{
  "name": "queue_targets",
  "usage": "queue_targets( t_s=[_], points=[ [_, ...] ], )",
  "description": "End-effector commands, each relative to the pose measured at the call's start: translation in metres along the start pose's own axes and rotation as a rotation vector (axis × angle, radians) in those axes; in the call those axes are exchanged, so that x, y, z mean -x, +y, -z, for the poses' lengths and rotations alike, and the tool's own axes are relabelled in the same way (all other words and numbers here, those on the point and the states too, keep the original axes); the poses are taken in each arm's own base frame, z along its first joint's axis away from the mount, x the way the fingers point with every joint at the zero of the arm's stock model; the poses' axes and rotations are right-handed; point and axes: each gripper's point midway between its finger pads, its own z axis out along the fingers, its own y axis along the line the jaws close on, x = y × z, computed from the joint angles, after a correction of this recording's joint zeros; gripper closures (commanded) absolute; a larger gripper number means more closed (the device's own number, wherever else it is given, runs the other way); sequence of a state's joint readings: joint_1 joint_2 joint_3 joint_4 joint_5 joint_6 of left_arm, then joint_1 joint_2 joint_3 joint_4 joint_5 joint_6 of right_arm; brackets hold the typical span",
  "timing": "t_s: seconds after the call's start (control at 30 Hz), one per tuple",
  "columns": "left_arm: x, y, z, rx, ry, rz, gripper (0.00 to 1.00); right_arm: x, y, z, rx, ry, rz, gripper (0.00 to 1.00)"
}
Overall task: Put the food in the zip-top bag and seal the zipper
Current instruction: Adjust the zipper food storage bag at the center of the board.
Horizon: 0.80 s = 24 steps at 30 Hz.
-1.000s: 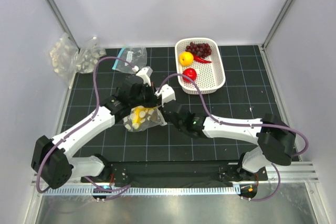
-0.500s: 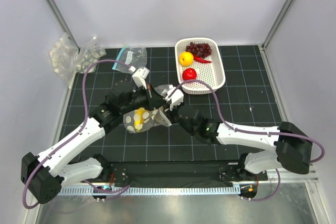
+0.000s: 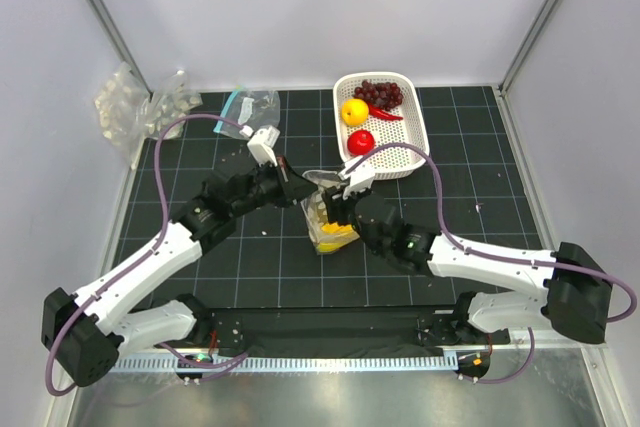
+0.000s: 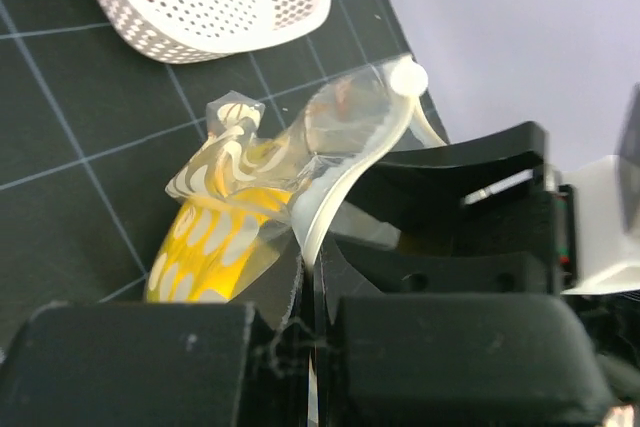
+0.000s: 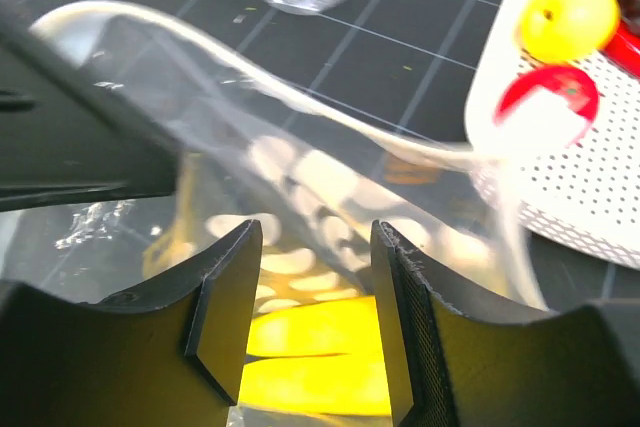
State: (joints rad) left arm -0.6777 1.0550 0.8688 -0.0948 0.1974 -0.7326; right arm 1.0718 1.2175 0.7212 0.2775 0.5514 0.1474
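The task is standing early in its run. The yellow banana (image 3: 335, 237) is lying inside the zip-top bag (image 3: 328, 225), which is hanging near the centre of the top view, between the two arms. The other four pieces are waiting in the white basket (image 3: 415, 147) in the upper right of that frame: the round yellow fruit (image 3: 353, 111), the round red fruit (image 3: 361, 141), the thin red chili (image 3: 386, 115) and the dark purple grape bunch (image 3: 382, 93). The zipper (image 4: 335, 182) is gaping in a loose curve, so by my judgement sealing is not yet begun.

The left hand (image 3: 298, 187) is clenching the bag's pale rim; in the left wrist view the strip is running down between its closed fingers. The right hand (image 3: 336, 209) is sitting against the bag's right side. Its fingers (image 5: 225, 312) are standing somewhat apart with the pouch and banana showing between them, and I cannot tell whether they are pinching the plastic.

On the desk (image 3: 470, 177), a clear bag with a teal strip (image 3: 252, 107) is lying at upper centre-left and bumpy clear packs (image 3: 140, 105) are piling in the upper left corner, both well apart from the work. The basket is sitting just beside the right hand, and both arms are crowding the bag's mouth, which could be hampering the next fetch.
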Motion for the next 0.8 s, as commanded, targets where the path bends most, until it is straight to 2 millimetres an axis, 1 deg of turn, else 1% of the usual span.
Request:
queue_targets(
  t_s=[0.0, 0.03, 0.1, 0.13, 0.17, 0.27, 0.3, 0.37, 0.4, 0.43, 0.5, 0.53, 0.57, 0.6, 0.63, 0.67, 0.7, 0.77],
  points=[
    [0.012, 0.012, -0.005, 0.065, -0.045, 0.011, 1.0, 0.027, -0.012, 0.002, -0.078, -0.046, -0.086, 0.46],
    [0.009, 0.017, -0.007, 0.083, -0.032, 0.013, 1.0, 0.028, -0.012, 0.003, -0.073, -0.047, -0.089, 0.45],
    [0.012, 0.022, -0.01, 0.112, -0.04, 0.012, 1.0, 0.031, -0.014, 0.005, -0.079, -0.058, -0.094, 0.44],
    [0.008, 0.028, -0.012, 0.138, -0.028, 0.01, 1.0, 0.034, -0.018, 0.006, -0.097, -0.062, -0.1, 0.44],
    [0.012, 0.033, -0.012, 0.169, -0.045, 0.008, 1.0, 0.032, -0.021, 0.006, -0.109, -0.054, -0.097, 0.44],
    [0.013, 0.051, -0.011, 0.264, -0.049, 0.015, 1.0, 0.038, -0.027, 0.009, -0.121, -0.064, -0.123, 0.43],
    [0.016, 0.059, -0.009, 0.302, -0.063, 0.02, 1.0, 0.04, -0.032, 0.01, -0.13, -0.072, -0.135, 0.43],
    [0.021, 0.065, -0.005, 0.329, -0.082, 0.031, 1.0, 0.043, -0.034, 0.012, -0.122, -0.078, -0.149, 0.43],
    [0.026, 0.072, -0.002, 0.361, -0.1, 0.039, 1.0, 0.043, -0.038, 0.012, -0.126, -0.079, -0.153, 0.43],
    [0.029, 0.077, 0.002, 0.382, -0.113, 0.043, 1.0, 0.049, -0.04, 0.015, -0.121, -0.092, -0.164, 0.43],
    [0.037, 0.086, 0.013, 0.424, -0.152, 0.06, 1.0, 0.052, -0.042, 0.02, -0.114, -0.105, -0.173, 0.42],
    [0.04, 0.092, 0.018, 0.456, -0.176, 0.064, 1.0, 0.059, -0.044, 0.025, -0.106, -0.126, -0.183, 0.41],
    [0.042, 0.095, 0.021, 0.466, -0.188, 0.073, 1.0, 0.063, -0.044, 0.027, -0.097, -0.14, -0.189, 0.4],
    [0.045, 0.094, 0.025, 0.466, -0.208, 0.078, 1.0, 0.062, -0.043, 0.03, -0.078, -0.143, -0.185, 0.37],
    [0.044, 0.097, 0.027, 0.477, -0.214, 0.079, 0.99, 0.064, -0.043, 0.032, -0.07, -0.152, -0.189, 0.36],
    [0.044, 0.096, 0.027, 0.474, -0.215, 0.079, 1.0, 0.073, -0.044, 0.038, -0.055, -0.185, -0.203, 0.34],
    [0.045, 0.095, 0.027, 0.47, -0.216, 0.08, 1.0, 0.071, -0.04, 0.039, -0.028, -0.183, -0.197, 0.3],
    [0.044, 0.094, 0.025, 0.46, -0.206, 0.081, 1.0, 0.079, -0.034, 0.043, 0.026, -0.213, -0.206, 0.23]
  ],
)
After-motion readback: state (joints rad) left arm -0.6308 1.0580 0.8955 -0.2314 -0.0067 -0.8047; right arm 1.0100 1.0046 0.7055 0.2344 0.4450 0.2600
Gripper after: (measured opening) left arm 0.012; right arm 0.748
